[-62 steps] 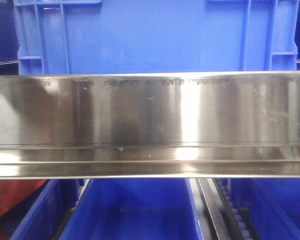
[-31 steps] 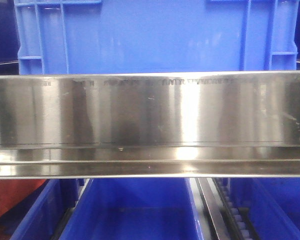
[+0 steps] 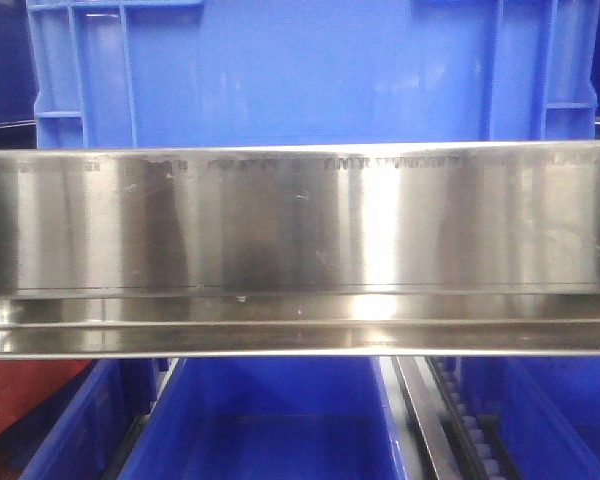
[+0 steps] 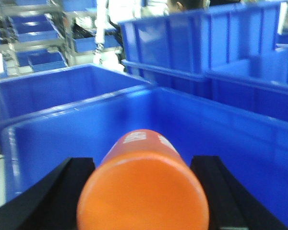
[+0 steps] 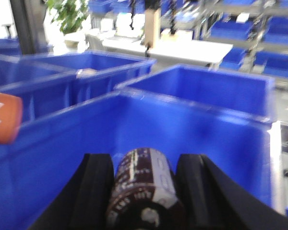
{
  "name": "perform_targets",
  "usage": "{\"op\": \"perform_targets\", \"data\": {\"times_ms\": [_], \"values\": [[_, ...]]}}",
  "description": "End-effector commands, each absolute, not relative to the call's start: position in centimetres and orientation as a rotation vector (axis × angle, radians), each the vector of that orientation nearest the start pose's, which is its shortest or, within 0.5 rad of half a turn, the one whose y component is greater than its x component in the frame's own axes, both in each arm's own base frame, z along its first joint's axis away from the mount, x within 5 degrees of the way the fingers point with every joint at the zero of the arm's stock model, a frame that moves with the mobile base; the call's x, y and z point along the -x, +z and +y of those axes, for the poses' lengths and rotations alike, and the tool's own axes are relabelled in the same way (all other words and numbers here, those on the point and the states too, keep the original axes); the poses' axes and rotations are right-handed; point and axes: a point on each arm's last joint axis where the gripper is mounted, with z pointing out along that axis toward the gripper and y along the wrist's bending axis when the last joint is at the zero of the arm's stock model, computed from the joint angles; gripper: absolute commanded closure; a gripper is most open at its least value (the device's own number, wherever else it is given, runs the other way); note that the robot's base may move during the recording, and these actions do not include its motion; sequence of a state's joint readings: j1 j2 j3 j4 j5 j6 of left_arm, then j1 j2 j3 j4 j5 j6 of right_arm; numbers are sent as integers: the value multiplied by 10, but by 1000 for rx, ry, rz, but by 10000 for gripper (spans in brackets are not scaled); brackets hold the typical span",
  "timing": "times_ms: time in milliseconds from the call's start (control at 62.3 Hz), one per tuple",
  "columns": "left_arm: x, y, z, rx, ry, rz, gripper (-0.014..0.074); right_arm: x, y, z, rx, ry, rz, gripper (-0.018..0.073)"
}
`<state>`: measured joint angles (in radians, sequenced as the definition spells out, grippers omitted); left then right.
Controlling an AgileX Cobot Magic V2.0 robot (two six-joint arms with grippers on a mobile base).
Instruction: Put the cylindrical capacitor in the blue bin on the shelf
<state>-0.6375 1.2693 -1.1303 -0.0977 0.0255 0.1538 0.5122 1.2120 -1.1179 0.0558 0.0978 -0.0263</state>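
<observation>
Now we clamp the cylindrical capacitor (image 5: 143,194) in our right gripper (image 5: 144,191) above a blue bin (image 5: 192,129); beside it, our left gripper (image 4: 143,191) grips an orange cylinder (image 4: 143,184).

Warehouse or factory parts store. Rows of blue plastic bins (image 4: 201,52) near and far, stainless-steel shelf (image 3: 300,230) rail across front, more metal racks (image 5: 259,28) stacked with blue bins far right, white worktable (image 5: 187,48) and potted plant (image 5: 69,14) far behind.
</observation>
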Motion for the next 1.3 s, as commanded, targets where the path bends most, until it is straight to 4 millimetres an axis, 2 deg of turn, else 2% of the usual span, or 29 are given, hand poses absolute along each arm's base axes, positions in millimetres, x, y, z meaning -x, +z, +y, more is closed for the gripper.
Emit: {"op": "perform_targets", "data": {"times_ms": [0, 80, 177, 241, 321, 418, 514, 594, 739, 787, 947, 1076, 1156, 1285], "values": [[-237, 413, -178, -549, -460, 1518, 632, -244, 416, 138, 409, 409, 1604, 668], [-237, 413, -178, -550, -460, 1520, 498, -245, 414, 139, 415, 406, 1624, 532], [-237, 413, -178, -550, -460, 1520, 254, -244, 413, 139, 420, 404, 1639, 288], [-237, 412, -178, -551, -460, 1522, 134, -244, 413, 139, 420, 404, 1639, 154], [-237, 412, -178, -548, -464, 1526, 55, -244, 412, 139, 421, 404, 1643, 73], [-235, 415, -177, -544, -467, 1518, 49, -244, 413, 138, 420, 404, 1641, 80], [-227, 423, -171, -539, -471, 1500, 85, -237, 419, 135, 418, 407, 1628, 176], [-219, 429, -165, -540, -474, 1498, 210, -228, 426, 130, 415, 410, 1615, 310], [-204, 446, -153, -515, -481, 1437, 581, -213, 439, 121, 406, 416, 1576, 630], [-200, 451, -149, -501, -485, 1405, 712, -209, 443, 119, 401, 419, 1556, 709], [-181, 460, -136, -512, -489, 1413, 706, -192, 453, 109, 393, 425, 1521, 727], [-163, 455, -122, -506, -492, 1397, 706, -175, 447, 100, 390, 427, 1511, 727], [-149, 444, -112, -500, -492, 1386, 706, -164, 438, 93, 388, 427, 1505, 727], [-127, 417, -96, -486, -517, 1416, 707, -142, 411, 81, 393, 424, 1526, 727]]}}
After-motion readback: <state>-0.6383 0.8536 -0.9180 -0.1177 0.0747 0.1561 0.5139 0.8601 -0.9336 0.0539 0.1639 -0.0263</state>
